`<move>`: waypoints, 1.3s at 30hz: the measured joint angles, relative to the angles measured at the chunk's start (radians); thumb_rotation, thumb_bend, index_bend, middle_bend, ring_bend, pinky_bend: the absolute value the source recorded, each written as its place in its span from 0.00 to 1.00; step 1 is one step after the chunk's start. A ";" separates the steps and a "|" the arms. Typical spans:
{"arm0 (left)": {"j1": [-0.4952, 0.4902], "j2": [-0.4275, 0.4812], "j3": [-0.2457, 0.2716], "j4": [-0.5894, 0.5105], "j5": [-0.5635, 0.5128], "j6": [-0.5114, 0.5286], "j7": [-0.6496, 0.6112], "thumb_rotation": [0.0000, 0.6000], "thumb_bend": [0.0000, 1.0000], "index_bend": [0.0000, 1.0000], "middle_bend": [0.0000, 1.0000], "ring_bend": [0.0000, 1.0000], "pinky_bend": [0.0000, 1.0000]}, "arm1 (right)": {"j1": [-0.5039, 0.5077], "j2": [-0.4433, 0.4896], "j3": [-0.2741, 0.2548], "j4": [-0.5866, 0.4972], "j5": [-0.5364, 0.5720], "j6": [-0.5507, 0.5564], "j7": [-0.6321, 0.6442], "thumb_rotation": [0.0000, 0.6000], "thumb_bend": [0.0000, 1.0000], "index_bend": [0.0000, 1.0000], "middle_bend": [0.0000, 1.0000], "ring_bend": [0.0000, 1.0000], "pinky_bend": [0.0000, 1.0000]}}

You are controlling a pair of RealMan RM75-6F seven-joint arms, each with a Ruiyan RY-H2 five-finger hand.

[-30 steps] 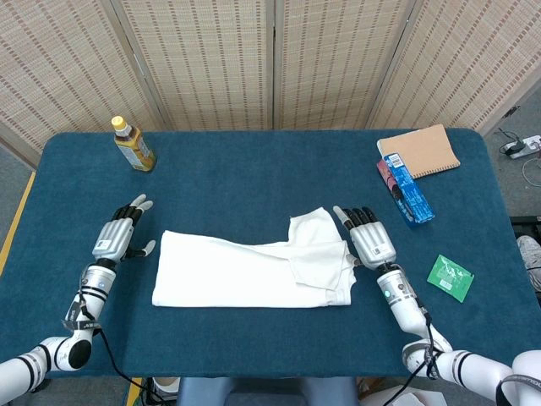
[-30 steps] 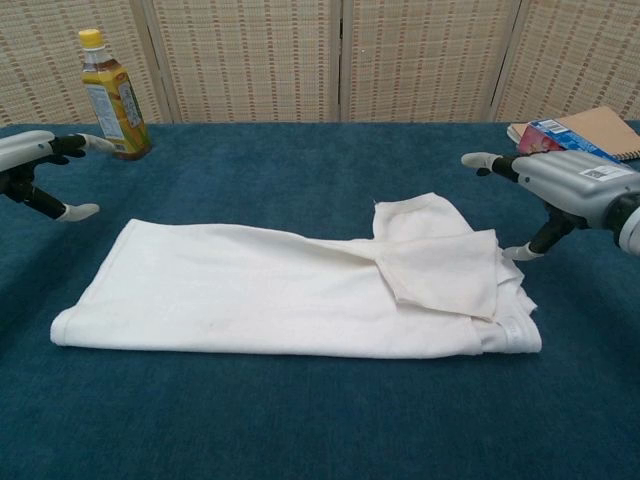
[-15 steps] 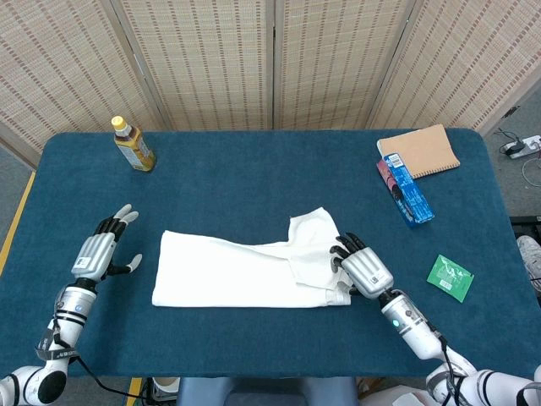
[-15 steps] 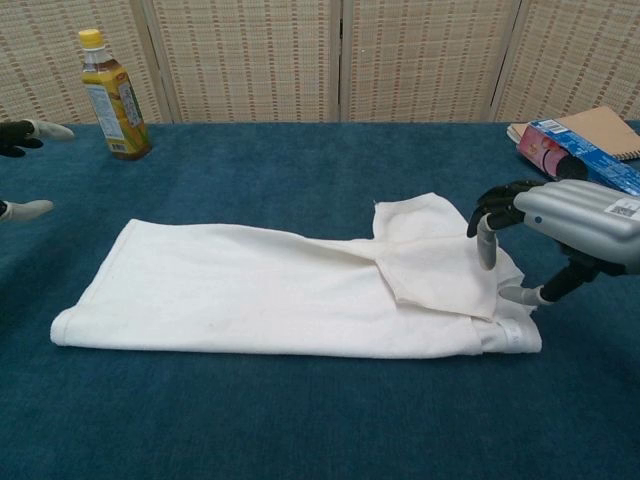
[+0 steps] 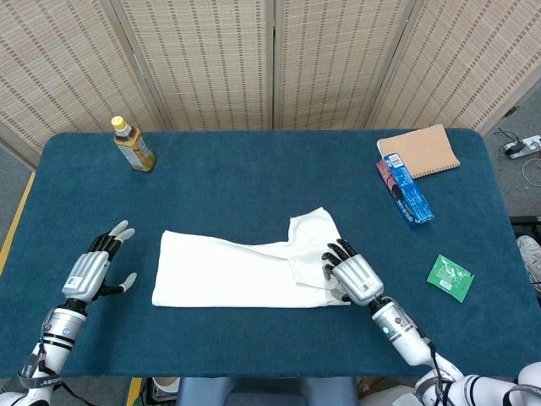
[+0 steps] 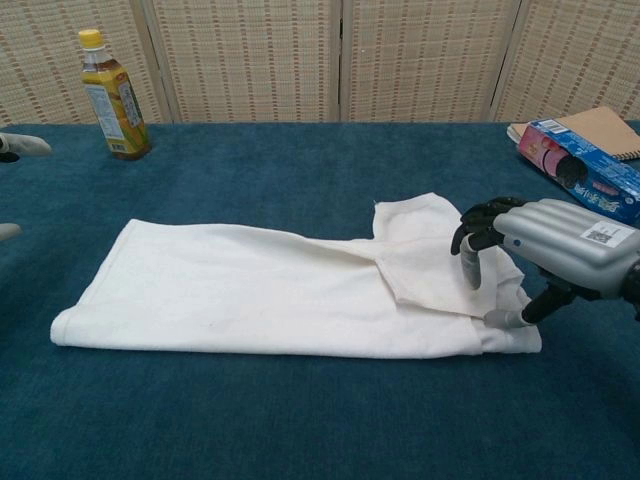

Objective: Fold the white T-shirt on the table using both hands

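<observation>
Overhead, the white T-shirt (image 5: pixel 254 271) lies folded into a long band near the front middle of the blue worktop (image 5: pixel 254 178). At the shirt's right end the right robot hand (image 5: pixel 353 275) rests on the cloth with its fingers curled down; whether it grips is unclear. Well left of the shirt, the left robot hand (image 5: pixel 91 269) sits with fingers spread, holding nothing.

From the chest, the right robot hand (image 6: pixel 545 250) has its fingertips (image 6: pixel 472 275) touching the folded sleeve. A bottle (image 6: pixel 111 95) stands far back left.
</observation>
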 measured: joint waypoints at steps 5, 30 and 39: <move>0.005 0.001 0.008 0.000 0.016 0.001 -0.009 1.00 0.35 0.02 0.00 0.00 0.02 | -0.011 -0.004 -0.003 0.000 0.007 0.002 -0.019 1.00 0.09 0.52 0.29 0.12 0.08; 0.012 0.000 0.003 -0.001 0.029 0.008 -0.018 1.00 0.35 0.02 0.00 0.00 0.01 | 0.008 -0.065 0.026 0.106 0.013 -0.010 0.023 1.00 0.36 0.58 0.34 0.16 0.08; 0.020 0.006 0.001 0.000 0.032 0.016 -0.031 1.00 0.35 0.02 0.00 0.00 0.01 | 0.016 -0.064 0.041 0.097 0.021 -0.009 0.026 1.00 0.44 0.64 0.37 0.18 0.08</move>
